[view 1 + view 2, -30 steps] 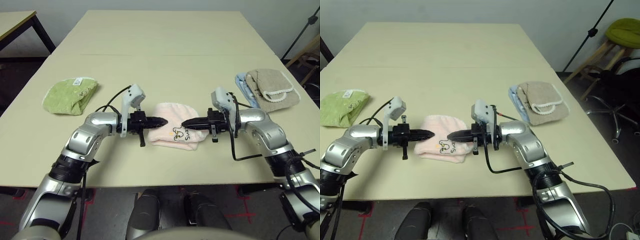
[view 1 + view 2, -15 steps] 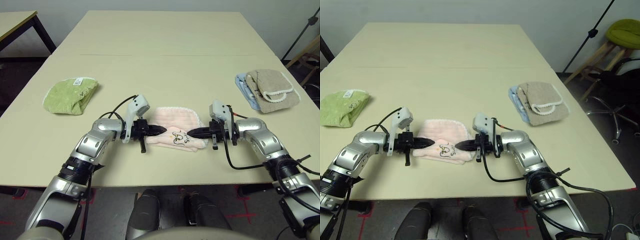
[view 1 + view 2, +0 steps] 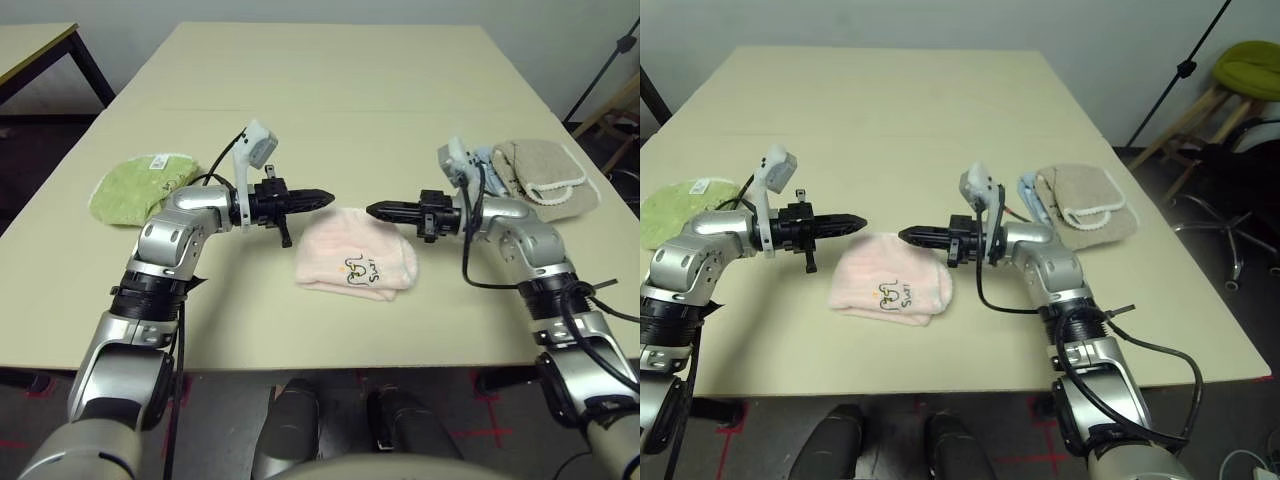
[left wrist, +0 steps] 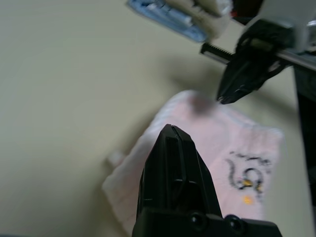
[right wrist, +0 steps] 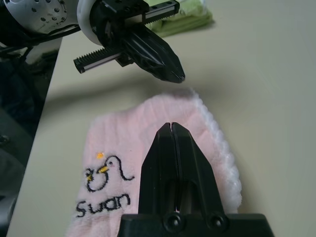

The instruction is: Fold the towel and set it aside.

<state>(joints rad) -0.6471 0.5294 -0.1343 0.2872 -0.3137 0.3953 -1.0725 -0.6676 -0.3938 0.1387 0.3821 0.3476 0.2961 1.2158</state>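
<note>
— Where is the towel (image 3: pixel 355 262) lying?

— On the worktop (image 3: pixel 330 90), close to its near edge and about midway along it, already doubled into a compact pad with the printed logo facing up. Its longer side runs left to right, parallel to that near edge.

— And the pincers?

— Both hang above the cloth's far edge, tips aimed at each other along that same left-right line. The left pincer (image 3: pixel 325 196) sits over the far left corner, the right pincer (image 3: pixel 374 210) over the far right part. The towel lies below them and toward the near edge. Neither is clearly nearer; the cloth sits between them.

— Are they gripping anything?

— No. Each pair of black fingers is pressed together with nothing between; the wrist views show the tips clear of the pink cloth, not touching it.

— So what does setting it aside turn on?

— I'd judge that either pincer must spread, drop toward its end of the pad and pinch there. The beige and blue towels (image 3: pixel 535 175) lie by the right edge, the green towel (image 3: pixel 140 190) by the left.
</note>
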